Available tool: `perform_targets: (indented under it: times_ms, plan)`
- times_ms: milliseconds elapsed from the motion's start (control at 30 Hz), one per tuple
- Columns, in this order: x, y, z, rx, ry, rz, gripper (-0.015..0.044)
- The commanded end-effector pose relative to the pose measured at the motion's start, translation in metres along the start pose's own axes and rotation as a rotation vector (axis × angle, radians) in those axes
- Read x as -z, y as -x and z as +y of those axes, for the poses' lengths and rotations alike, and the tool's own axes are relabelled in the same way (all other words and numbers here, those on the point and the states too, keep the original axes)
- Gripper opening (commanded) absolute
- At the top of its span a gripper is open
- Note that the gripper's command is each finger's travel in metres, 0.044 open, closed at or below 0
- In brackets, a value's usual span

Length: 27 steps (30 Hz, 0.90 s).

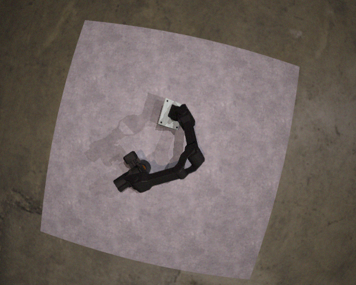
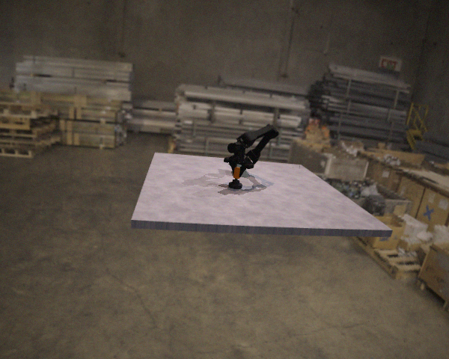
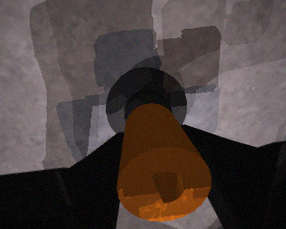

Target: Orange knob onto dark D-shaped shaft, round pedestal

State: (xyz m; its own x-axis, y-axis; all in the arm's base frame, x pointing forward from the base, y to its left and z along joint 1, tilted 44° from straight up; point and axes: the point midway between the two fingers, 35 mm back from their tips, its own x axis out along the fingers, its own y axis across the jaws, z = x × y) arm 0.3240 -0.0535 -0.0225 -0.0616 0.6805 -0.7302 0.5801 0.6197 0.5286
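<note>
The orange knob (image 1: 144, 167) (image 2: 236, 172) (image 3: 150, 131) is a tall cylinder, roughly upright, with a D-shaped hole visible in its near end in the wrist view. My gripper (image 2: 237, 171) (image 3: 152, 134) is shut on it, a black finger on each side. The dark round pedestal (image 1: 148, 165) (image 2: 234, 185) (image 3: 115, 105) stands on the table below the knob. A short stretch of dark shaft (image 2: 236, 179) shows between the knob's lower end and the pedestal. The knob is not down on the pedestal. The shaft tip and its flat side are hidden; I cannot tell whether it is inside the hole.
The arm's pale base plate (image 1: 164, 116) is on the tabletop (image 1: 227, 196) (image 2: 294, 212), beyond the pedestal in the exterior view. The black arm (image 1: 162, 177) (image 2: 257, 133) bends around from its base to the pedestal. Shadows fall around the pedestal.
</note>
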Motion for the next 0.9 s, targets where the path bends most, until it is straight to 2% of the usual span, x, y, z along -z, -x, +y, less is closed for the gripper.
perform_targets:
  times_ms: [0,200,433,867]
  plan:
    - [0.0006,0.0008,-0.0008,-0.002,-0.005,0.002,0.0000]
    - [-0.0001,0.0049,-0.0010,-0.002,-0.014,0.002,0.0000]
    - [-0.0024,0.0058,-0.0005,-0.001,-0.214,0.002,0.0000]
    - [-0.0026,0.0033,0.0006,-0.002,-0.214,0.002,0.0000]
